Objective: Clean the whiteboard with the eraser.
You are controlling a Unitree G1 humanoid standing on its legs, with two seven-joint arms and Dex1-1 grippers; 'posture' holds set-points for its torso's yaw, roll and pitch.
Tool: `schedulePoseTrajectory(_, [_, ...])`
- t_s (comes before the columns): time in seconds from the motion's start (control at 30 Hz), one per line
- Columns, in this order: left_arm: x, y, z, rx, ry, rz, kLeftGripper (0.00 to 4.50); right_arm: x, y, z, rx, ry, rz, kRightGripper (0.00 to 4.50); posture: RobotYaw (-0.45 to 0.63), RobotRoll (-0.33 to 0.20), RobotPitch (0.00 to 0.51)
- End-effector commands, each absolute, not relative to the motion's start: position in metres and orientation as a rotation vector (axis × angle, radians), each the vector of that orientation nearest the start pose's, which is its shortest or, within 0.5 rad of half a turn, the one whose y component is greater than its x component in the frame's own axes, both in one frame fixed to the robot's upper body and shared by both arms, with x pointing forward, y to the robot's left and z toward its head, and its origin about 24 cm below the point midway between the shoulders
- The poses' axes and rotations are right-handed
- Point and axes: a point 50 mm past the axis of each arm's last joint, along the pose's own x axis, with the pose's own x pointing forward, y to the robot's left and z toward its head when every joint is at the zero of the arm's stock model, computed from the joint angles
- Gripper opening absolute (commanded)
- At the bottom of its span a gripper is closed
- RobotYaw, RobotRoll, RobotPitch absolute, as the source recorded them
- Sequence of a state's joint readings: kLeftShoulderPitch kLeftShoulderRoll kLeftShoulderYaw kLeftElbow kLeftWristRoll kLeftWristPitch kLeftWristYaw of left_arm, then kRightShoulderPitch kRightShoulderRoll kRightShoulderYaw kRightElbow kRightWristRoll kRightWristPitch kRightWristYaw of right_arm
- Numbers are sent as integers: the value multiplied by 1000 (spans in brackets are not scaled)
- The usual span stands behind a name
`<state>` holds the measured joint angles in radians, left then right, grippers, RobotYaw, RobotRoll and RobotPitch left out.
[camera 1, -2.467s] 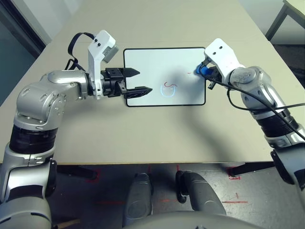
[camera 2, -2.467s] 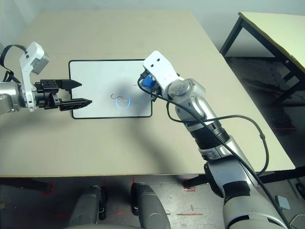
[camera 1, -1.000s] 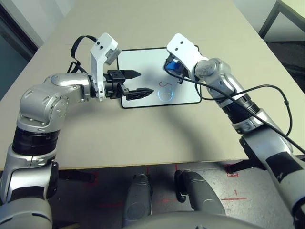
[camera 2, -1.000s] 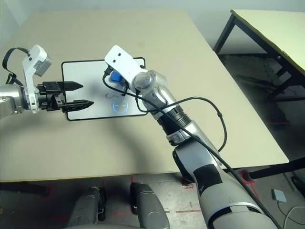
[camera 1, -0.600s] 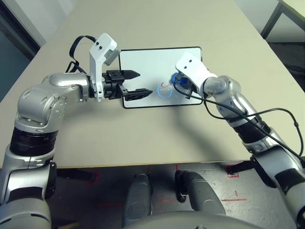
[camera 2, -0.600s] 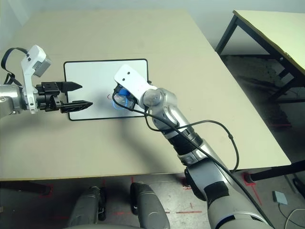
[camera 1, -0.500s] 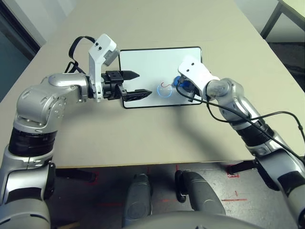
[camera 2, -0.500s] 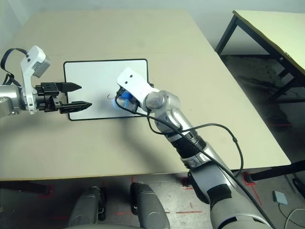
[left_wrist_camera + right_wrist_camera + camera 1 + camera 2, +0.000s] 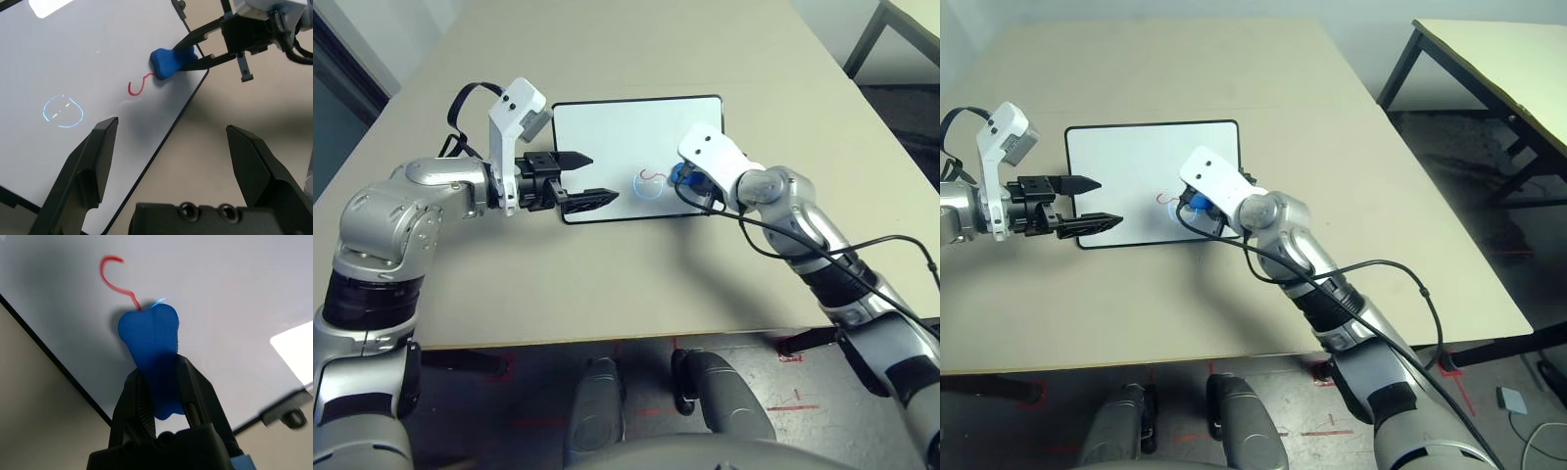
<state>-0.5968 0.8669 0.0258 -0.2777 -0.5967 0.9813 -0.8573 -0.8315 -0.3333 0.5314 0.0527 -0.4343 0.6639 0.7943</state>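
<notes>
The whiteboard (image 9: 617, 132) lies flat on the tan table, with a small red hook-shaped mark (image 9: 650, 175) and a faint bluish ring of light (image 9: 62, 110) near its front middle. My right gripper (image 9: 686, 180) is shut on the blue bone-shaped eraser (image 9: 150, 335). The eraser's free end rests on the board right beside the red mark (image 9: 115, 276). My left gripper (image 9: 604, 177) is open with nothing between its fingers. It hovers over the board's front left part and points toward the eraser (image 9: 171, 59).
The board's front black edge (image 9: 636, 220) runs just below both grippers. A black cable (image 9: 862, 245) loops off my right forearm. A second table (image 9: 1498, 69) stands far to the right, beyond a gap of floor. Bare tabletop (image 9: 607, 284) lies in front of the board.
My right gripper carried the eraser from the board's right edge across to its middle, then to beside the red mark. My left gripper stayed open and kept its place.
</notes>
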Motion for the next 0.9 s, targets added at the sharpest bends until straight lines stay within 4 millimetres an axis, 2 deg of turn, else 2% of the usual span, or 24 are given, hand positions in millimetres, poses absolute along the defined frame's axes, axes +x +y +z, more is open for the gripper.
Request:
schedulePoseTrajectory(0.03, [277,197,221,280,308,-928,4500,338,-49,155,-1057,242,838,815,49,0,174])
schedulePoseTrajectory(0.27, [277,196,220,278,306,-928,4500,341,-33,158,-1069,207,864,815,50,0,169])
schedulePoseTrajectory(0.47, [277,195,219,277,305,-932,4500,340,-40,150,-1080,229,860,815,36,0,166])
schedulePoseTrajectory(0.7, [278,194,218,278,305,-942,4500,338,-87,144,-1096,319,776,815,12,0,163])
schedulePoseTrajectory(0.9, [280,193,217,276,306,-950,4500,336,-112,146,-1106,366,723,815,-5,0,163])
